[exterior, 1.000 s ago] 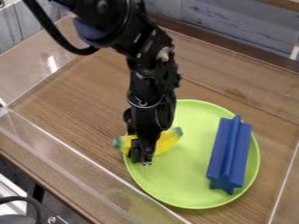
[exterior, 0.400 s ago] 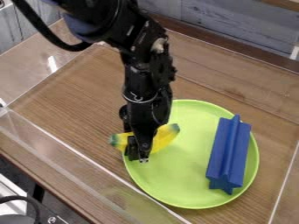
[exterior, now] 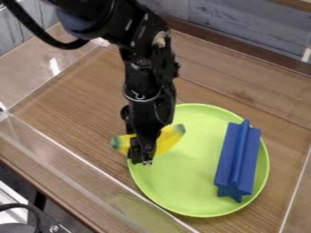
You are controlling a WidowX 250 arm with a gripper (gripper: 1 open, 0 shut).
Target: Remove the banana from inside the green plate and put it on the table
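— What's the claw doing from where you're standing?

— The gripper (exterior: 145, 153) is pointing straight down over the near-left part of the green plate (exterior: 206, 196), and it's grasping the banana (exterior: 163, 142). The yellow body is sticking out to the right of the fingers, and 1 greenish tip is poking out on the left. I can't tell whether the banana is clear of the plate or brushing it.

— Where's that sitting relative to the rim?

— Right by the plate's left edge. The greenish tip is hanging just about over the rim, where the green is meeting the table (exterior: 85, 100).

— Anything else crowding it on the plate?

— Only 1 thing, a blue ridged block (exterior: 238, 162), lying lengthwise along the right side of the plate. It's well apart from the banana, with a bare stretch of green between them.

— And room on the wood?

— Plenty to the left and behind the plate. Bare wood grain is running out toward the clear acrylic walls (exterior: 36, 150), which are closing in the left and near sides. The near wall is standing close to the plate's front rim, so that strip is looking narrow. The right rim of the plate is lying close to the edge of my view.

— And the arm itself?

— It's leaning in from the upper left, dark and bulky, covering some of the wood behind the plate.
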